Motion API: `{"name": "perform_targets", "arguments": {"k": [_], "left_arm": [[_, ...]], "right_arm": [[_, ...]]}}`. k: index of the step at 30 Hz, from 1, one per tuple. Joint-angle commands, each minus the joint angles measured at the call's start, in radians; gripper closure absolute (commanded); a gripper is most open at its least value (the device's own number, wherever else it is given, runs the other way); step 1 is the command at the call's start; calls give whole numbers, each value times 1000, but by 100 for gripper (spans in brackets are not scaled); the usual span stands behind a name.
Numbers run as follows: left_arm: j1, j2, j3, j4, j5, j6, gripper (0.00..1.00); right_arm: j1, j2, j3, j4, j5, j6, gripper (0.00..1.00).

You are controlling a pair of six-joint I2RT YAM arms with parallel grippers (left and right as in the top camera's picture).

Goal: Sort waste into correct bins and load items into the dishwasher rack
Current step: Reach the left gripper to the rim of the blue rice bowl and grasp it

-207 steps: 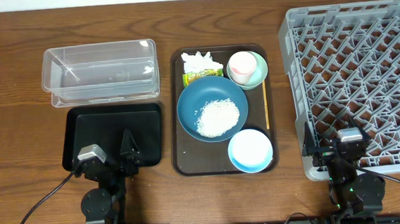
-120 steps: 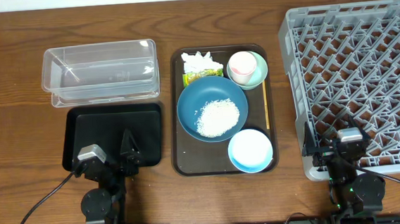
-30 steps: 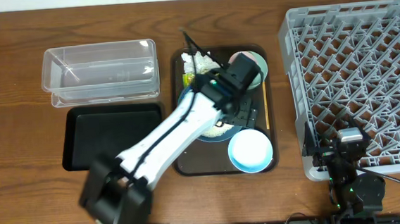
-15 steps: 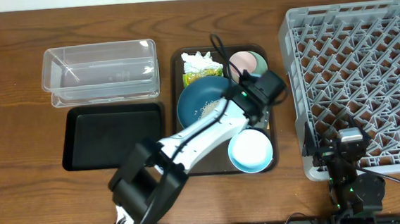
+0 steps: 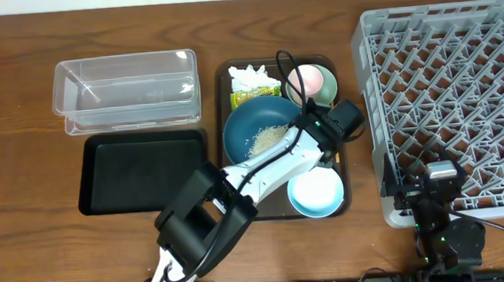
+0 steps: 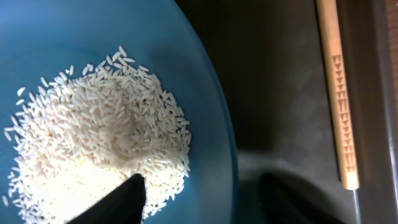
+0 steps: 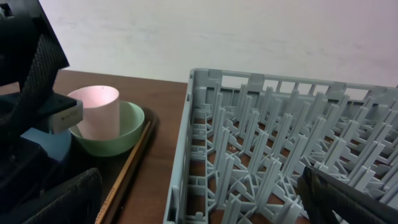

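Wood table (image 5: pixel 18 104) – left gripper (image 6: pixel 200 186) is straddling the dark blue bowl (image 6: pixel 211 93) rim beside the rice (image 6: pixel 93 143), jaws spread – right gripper (image 7: pixel 199 186) is sitting wide apart too.

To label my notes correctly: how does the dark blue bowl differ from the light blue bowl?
The dark blue bowl is larger and holds rice; the light blue bowl is smaller and looks empty. The left gripper, open, straddles the dark one's rim; no gripper is at the light one. Both sit on the brown tray.
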Motion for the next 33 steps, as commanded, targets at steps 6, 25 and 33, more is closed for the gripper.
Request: {"name": "perform_targets", "arguments": {"k": [6, 25, 33], "left_arm": [[2, 16, 16, 0, -21, -10, 56], [-31, -39, 17, -1, -28, -10, 94], [-31, -84, 17, -19, -29, -9, 94]], "right_arm": [[3, -5, -2, -5, 7, 12, 1], [3, -5, -2, -5, 7, 12, 1], [3, -5, -2, -5, 6, 12, 1]]}}
